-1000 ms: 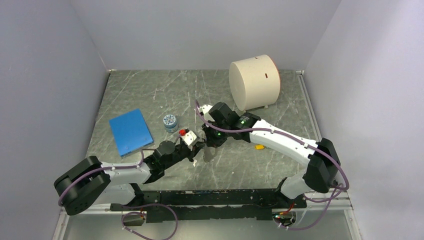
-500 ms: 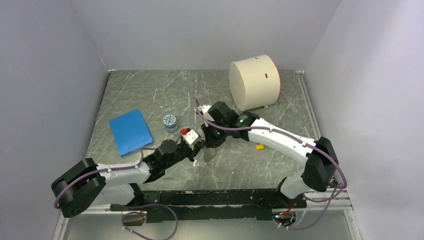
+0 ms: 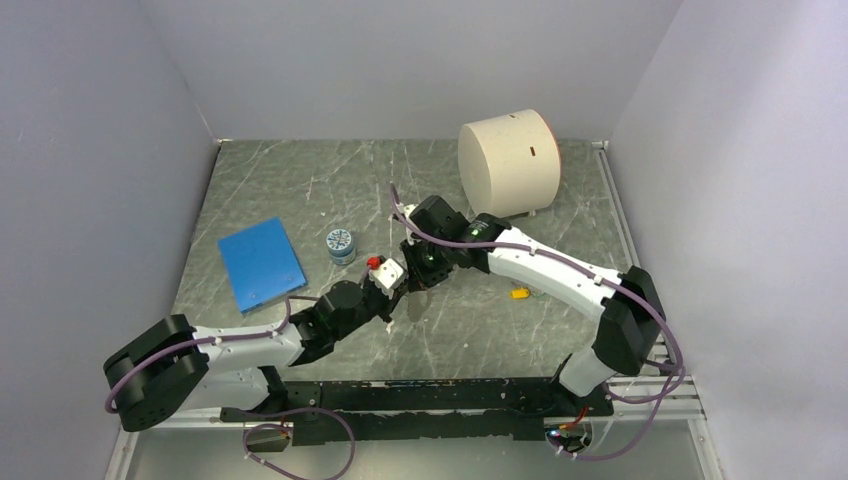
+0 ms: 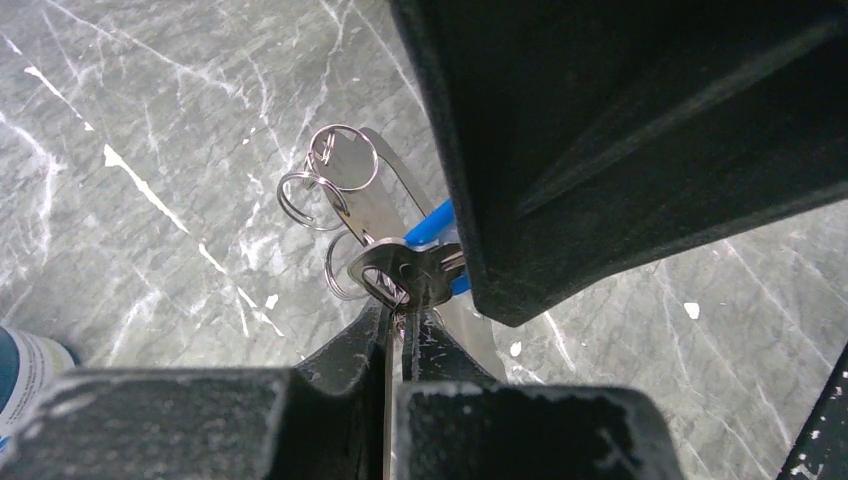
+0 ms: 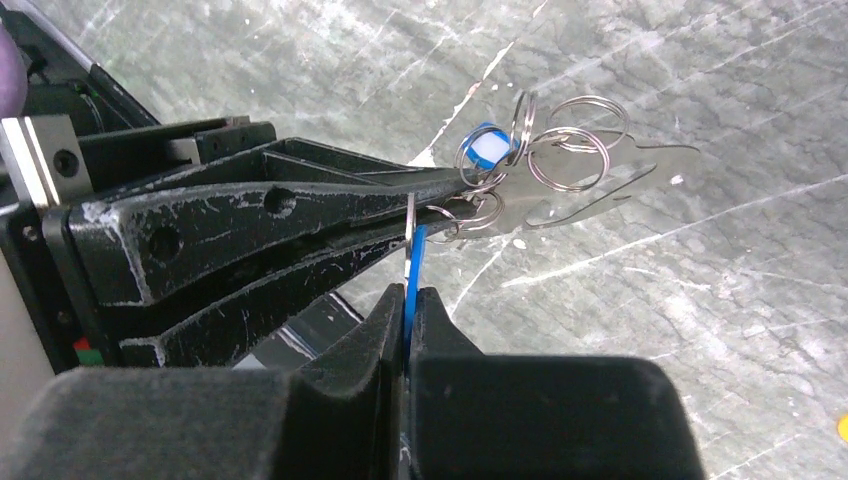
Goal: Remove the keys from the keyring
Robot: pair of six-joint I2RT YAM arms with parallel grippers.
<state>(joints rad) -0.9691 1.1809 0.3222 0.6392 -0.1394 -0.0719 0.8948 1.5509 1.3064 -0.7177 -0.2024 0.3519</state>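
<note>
My right gripper (image 5: 408, 300) is shut on the thin blue key (image 5: 413, 262), seen edge-on. My left gripper (image 4: 400, 318) is shut on the keyring (image 4: 385, 272), a bunch of metal parts with several silver wire rings (image 4: 338, 160) hanging above the table. A blue end of the key (image 4: 432, 224) shows between the bunch and the right gripper's black body. In the top view both grippers meet mid-table, left (image 3: 402, 296) and right (image 3: 420, 280), tip to tip. The left fingers (image 5: 280, 210) lie just left of the rings (image 5: 560, 150). A yellow key (image 3: 519, 293) lies loose on the table to the right.
A small round blue-patterned jar (image 3: 340, 243) stands left of the grippers, and its edge shows in the left wrist view (image 4: 20, 370). A flat blue pad (image 3: 261, 264) lies further left. A large cream cylinder (image 3: 508, 164) stands at the back right. Grey walls close in three sides.
The right gripper has moved very slightly and the left gripper not at all, so they sit about as close together as before. Both stay shut on the key bunch.
</note>
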